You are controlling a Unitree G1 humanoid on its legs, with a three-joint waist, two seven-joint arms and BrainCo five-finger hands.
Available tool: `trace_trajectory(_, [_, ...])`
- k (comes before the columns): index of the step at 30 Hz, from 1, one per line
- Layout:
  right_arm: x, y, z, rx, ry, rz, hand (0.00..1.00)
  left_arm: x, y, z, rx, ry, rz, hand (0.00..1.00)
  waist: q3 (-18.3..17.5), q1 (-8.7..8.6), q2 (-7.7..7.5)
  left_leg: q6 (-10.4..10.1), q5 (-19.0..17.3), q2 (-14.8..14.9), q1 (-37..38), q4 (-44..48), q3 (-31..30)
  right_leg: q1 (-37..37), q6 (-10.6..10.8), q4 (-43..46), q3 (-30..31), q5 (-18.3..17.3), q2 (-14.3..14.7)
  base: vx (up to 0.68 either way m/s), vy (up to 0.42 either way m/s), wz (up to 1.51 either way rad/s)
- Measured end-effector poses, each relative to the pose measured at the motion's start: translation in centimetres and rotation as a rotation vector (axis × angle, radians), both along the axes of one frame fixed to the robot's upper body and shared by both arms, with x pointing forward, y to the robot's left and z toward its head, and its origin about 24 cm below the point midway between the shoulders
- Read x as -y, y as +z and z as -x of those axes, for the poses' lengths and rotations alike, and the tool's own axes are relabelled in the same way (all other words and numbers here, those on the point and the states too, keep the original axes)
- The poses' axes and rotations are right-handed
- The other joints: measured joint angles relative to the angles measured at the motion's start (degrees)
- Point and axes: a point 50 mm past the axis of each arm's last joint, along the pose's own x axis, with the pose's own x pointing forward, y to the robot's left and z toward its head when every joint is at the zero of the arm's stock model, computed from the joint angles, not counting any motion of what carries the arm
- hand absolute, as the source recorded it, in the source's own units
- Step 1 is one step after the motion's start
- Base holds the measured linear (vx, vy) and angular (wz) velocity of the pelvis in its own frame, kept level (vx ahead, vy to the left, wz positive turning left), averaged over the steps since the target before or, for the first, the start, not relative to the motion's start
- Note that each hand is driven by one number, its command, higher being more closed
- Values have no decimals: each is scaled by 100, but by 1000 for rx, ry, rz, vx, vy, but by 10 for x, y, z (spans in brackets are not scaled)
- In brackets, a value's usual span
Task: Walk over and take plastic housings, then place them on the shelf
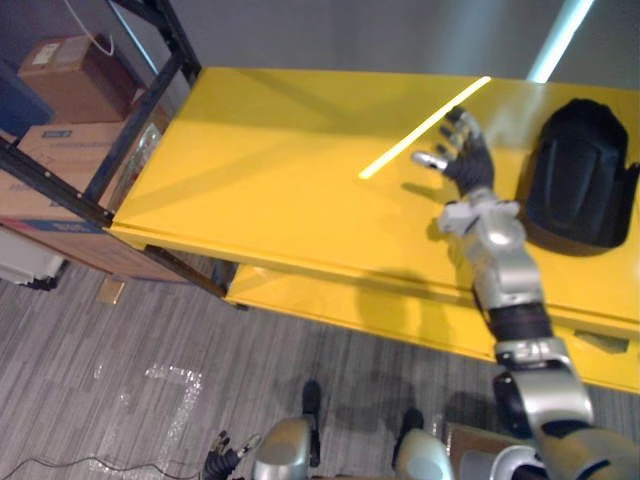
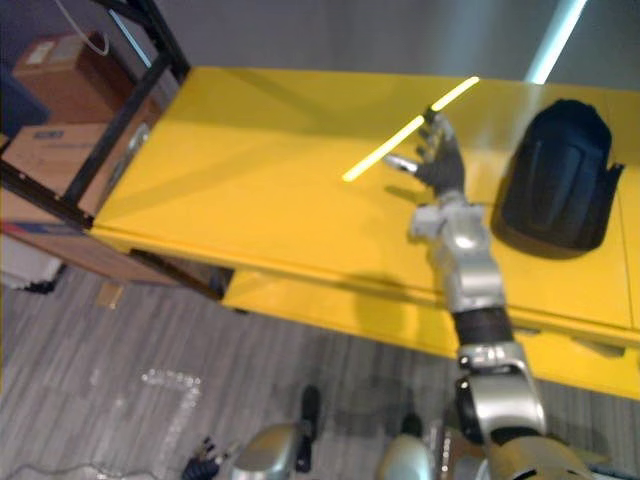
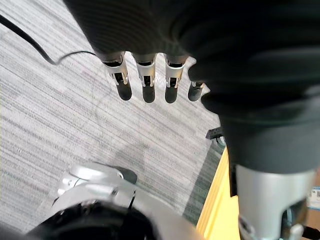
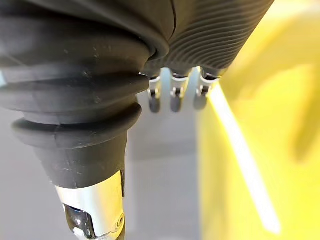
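Yellow shelf board (image 1: 280, 180) carries the black plastic housing (image 1: 580, 175), which lies toward its right end. The right hand (image 1: 465, 155) hovers near it over the surface, fingers spread, holding nothing. The left hand (image 3: 145, 87) hangs low over the grey carpet (image 3: 60, 125), fingers straight and empty.

My silver-grey right arm (image 1: 505, 270) reaches forward from the lower right, nearly straight, with its wrist under the dark ribbed cover. At its end my right hand (image 1: 468, 160) shows its back to my head camera. Its silver dark-tipped fingers (image 4: 172, 97) are straight and spread, the thumb is out to the left, and it holds nothing. My left hand (image 3: 148, 82) hangs low at my side, fingers straight in a row pointing down, also holding nothing.
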Motion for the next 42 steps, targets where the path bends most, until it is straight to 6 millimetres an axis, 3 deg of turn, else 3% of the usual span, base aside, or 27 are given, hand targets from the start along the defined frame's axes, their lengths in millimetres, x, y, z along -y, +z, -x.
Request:
trace_trajectory(3, [-2, -13, 6, -26, -61, -45, 0, 0, 0, 0, 0, 3, 0, 0, 0, -28, -1, -5, 2, 47, 5, -1, -5, 65, -18, -128, -2, 63, 60, 0, 0, 0])
trace_trajectory(19, [6, -22, 30, 29, -334, -136, 0, -5, -1, 3, -11, 47, -33, 0, -58, -108, -156, -10, 1, 94, -5, -28, 143, 47, -26, -297, 131, 153, 136, 3, 3, -3])
trace_trajectory(24, [5, -17, 41, 72, -347, -155, 0, -7, -1, 5, -19, 58, -42, 0, -55, -179, -192, -11, 1, 111, -42, -37, 209, -57, -28, -291, 238, 173, 159, -2, 4, -9])
trace_trajectory(32, [11, -30, 51, 41, -392, -160, 0, -9, -1, 4, -9, 65, -47, 0, -54, -199, -254, -13, -2, 110, -36, -33, 212, -54, -28, -287, 247, 175, 159, 0, 0, 0])
trace_trajectory(42, [18, -31, 54, 45, -433, -189, 0, -9, 0, 4, -7, 67, -49, 0, -53, -204, -266, -12, -2, 109, -34, -35, 212, -56, -28, -284, 251, 174, 159, 0, 0, 0])
